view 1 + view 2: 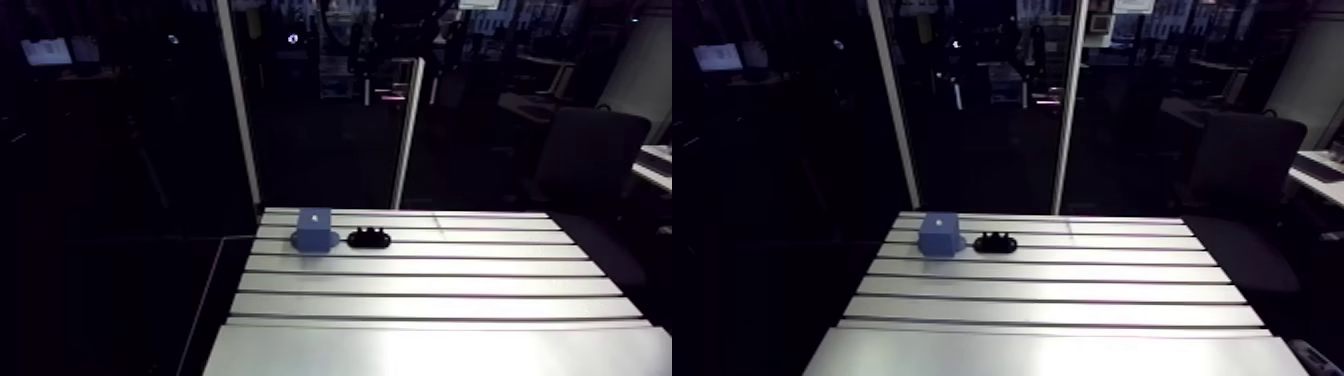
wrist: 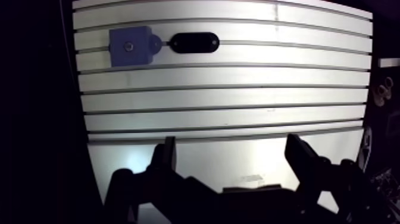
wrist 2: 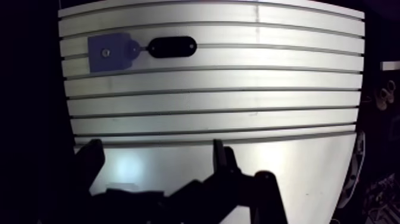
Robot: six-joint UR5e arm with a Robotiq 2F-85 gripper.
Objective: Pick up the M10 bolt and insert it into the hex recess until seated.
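— How did the gripper (image 2: pixel 231 144) stand?
— Its fingers (image 2: pixel 165 158) were spread wide and empty above the near tabletop (image 2: pixel 238 95).
— And the bolt?
— It could not be made out. Far across, a blue block (image 2: pixel 130 46) bore a small round mark on top, and a black oval piece (image 2: pixel 194 42) lay just beside it.

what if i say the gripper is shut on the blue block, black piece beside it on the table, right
No: the wrist view shows the gripper open, apart from the blue block; the black piece sits beside it on the table.
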